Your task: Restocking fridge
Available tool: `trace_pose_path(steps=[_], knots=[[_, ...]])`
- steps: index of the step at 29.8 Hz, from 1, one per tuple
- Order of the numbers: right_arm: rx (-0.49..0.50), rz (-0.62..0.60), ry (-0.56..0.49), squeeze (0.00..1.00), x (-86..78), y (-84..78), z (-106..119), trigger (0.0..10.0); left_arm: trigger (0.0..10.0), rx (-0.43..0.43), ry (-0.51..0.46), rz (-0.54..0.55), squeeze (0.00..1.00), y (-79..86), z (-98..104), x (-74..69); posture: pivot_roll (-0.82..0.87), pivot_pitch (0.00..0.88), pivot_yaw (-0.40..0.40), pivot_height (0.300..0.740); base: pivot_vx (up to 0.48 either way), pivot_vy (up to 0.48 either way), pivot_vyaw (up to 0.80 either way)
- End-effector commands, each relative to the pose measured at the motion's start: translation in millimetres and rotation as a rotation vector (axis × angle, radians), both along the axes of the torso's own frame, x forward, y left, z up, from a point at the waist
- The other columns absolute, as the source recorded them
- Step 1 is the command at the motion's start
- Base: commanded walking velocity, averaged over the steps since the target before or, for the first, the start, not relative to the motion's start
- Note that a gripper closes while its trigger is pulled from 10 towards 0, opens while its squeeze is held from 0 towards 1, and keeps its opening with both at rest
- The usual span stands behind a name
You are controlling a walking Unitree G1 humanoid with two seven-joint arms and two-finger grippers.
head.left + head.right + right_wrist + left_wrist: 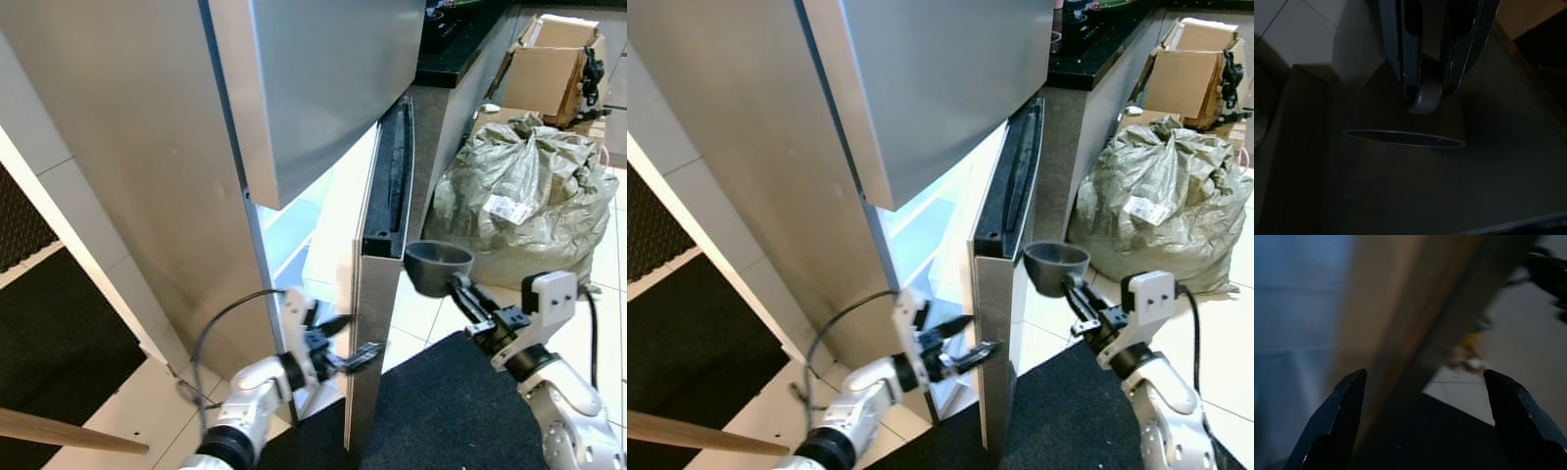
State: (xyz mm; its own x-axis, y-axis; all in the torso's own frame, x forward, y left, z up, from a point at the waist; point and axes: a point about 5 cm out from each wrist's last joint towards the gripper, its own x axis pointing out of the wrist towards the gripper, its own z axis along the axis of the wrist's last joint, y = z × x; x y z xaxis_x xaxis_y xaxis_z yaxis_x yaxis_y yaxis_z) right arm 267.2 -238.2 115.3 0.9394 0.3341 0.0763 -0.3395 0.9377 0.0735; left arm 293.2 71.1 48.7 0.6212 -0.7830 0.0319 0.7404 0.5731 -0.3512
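Robot at the half-open fridge point(127, 147), cup in hand
The right hand point(468, 299) grips a dark cup point(438, 266) by its handle beside the lower door point(377, 294); the left hand point(348, 343), fingers spread, straddles that door's edge

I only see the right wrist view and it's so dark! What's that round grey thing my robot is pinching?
Observer: It's a dark grey bowl. The right gripper holds it by the handle, jaws shut.
Operator: Where's the fridge?
Observer: Just left of the bowl. The lower fridge door stands open, with light glowing inside.
Operator: What's my other arm doing?
Observer: The left gripper is low at that door's edge, jaws open.
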Motion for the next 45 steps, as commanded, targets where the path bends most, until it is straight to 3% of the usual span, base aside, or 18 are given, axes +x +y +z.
trace_pose_path(steps=[1,5,6,9,11,16,18,23,35,38,45], knots=[[0.005,0.062,0.010,0.00,1.0,13.0,-5.8,10.0,10.0,0.024,0.037,0.057,0.00,12.5,-10.0,-3.0,-0.17,0.043,0.048,0.740,0.000,0.000,0.00],[0.011,0.088,0.022,0.00,3.0,18.6,-8.7,10.0,10.0,0.039,0.055,0.117,0.00,22.6,-14.5,-3.0,-0.15,0.039,0.036,0.740,0.000,0.000,0.00],[0.019,0.131,0.028,0.00,6.8,29.3,-10.3,10.0,10.0,0.062,0.080,0.196,0.00,35.6,-21.0,-4.0,-0.14,0.034,0.023,0.740,0.000,0.000,0.00],[0.026,0.167,0.032,0.00,10.1,39.1,-11.7,10.0,10.0,0.078,0.105,0.267,0.00,46.5,-27.6,-6.3,-0.12,0.028,0.006,0.740,0.000,0.000,0.00],[0.027,0.174,0.035,0.00,11.3,41.3,-12.7,10.0,10.0,0.084,0.114,0.293,0.00,50.4,-29.9,-7.4,-0.12,0.027,0.003,0.740,0.000,0.000,0.00],[0.029,0.194,0.043,0.00,16.4,45.6,-16.1,10.0,10.0,0.094,0.176,0.453,0.00,79.5,-43.6,-16.4,-0.09,0.027,-0.009,0.740,0.000,0.000,0.00],[0.030,0.194,0.043,0.00,16.9,45.6,-16.0,10.0,10.0,0.092,0.181,0.466,0.00,82.2,-44.5,-17.3,-0.09,0.027,-0.009,0.740,0.000,0.000,0.00],[0.030,0.198,0.040,0.00,19.0,45.5,-15.6,10.0,10.0,0.083,0.185,0.474,0.00,84.9,-46.0,-19.4,-0.09,0.029,-0.010,0.740,0.000,0.000,0.00],[0.028,0.139,0.025,0.00,18.4,34.1,-15.2,10.0,10.0,0.044,0.144,0.378,0.00,61.4,-37.6,-11.9,-0.11,0.032,0.007,0.740,0.000,0.000,0.00],[0.017,0.017,0.040,0.00,15.9,12.9,-21.6,10.0,10.0,0.048,0.139,0.372,0.00,62.5,-36.8,-11.1,-0.11,0.037,0.016,0.740,0.000,0.000,0.00],[0.017,-0.102,0.051,0.00,10.1,-10.1,-27.9,10.0,10.0,0.053,0.138,0.371,0.00,66.7,-37.2,-11.6,-0.11,0.041,0.025,0.740,0.000,0.000,0.00]])
